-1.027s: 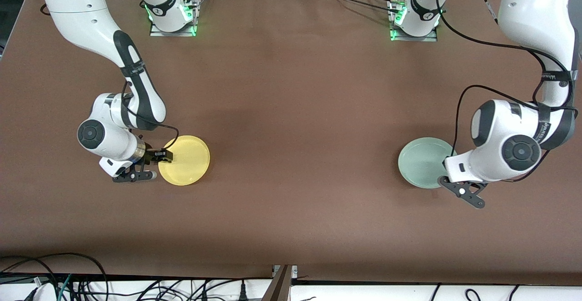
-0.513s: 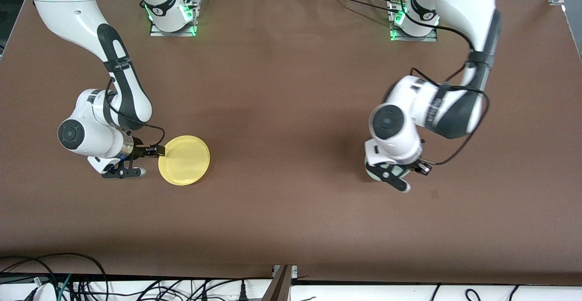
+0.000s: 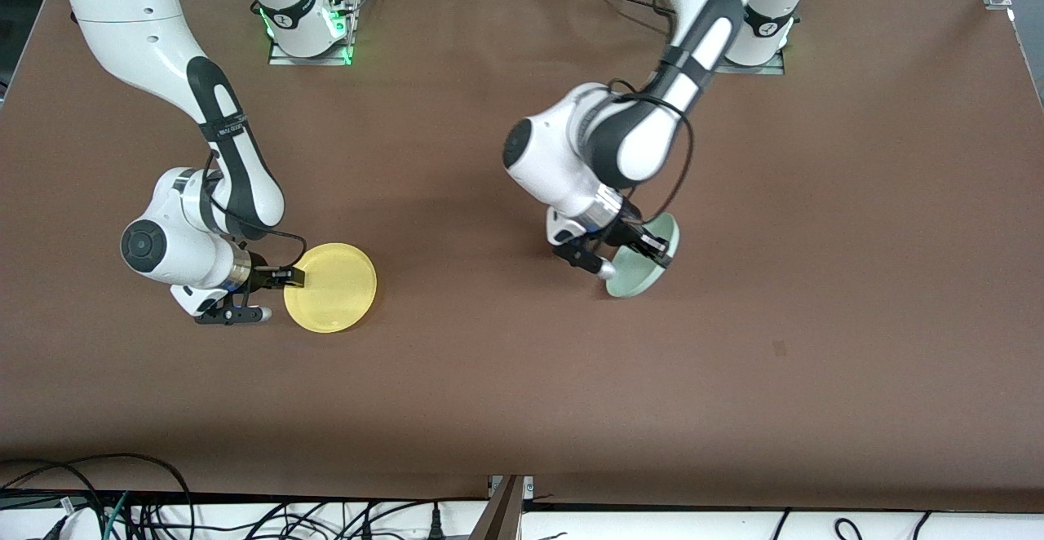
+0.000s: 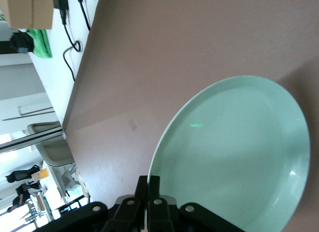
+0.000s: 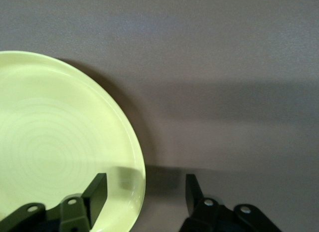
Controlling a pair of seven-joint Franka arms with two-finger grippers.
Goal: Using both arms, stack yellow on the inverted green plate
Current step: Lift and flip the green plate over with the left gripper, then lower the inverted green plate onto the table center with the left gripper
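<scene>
Aloft, green plate tilted in left jaws, nothing in it

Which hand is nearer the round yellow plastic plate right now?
Right. The right hand straddles the round yellow plastic plate's rim; the left hand is mid-table, gripping the pale green plate.

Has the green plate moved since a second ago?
Yes. The left gripper, shut on the green plate, carried it from the left arm's end toward the table's middle, closer to the unmoved yellow plate.

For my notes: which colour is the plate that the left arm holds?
Pale mint green; the left wrist view shows it best.
</scene>
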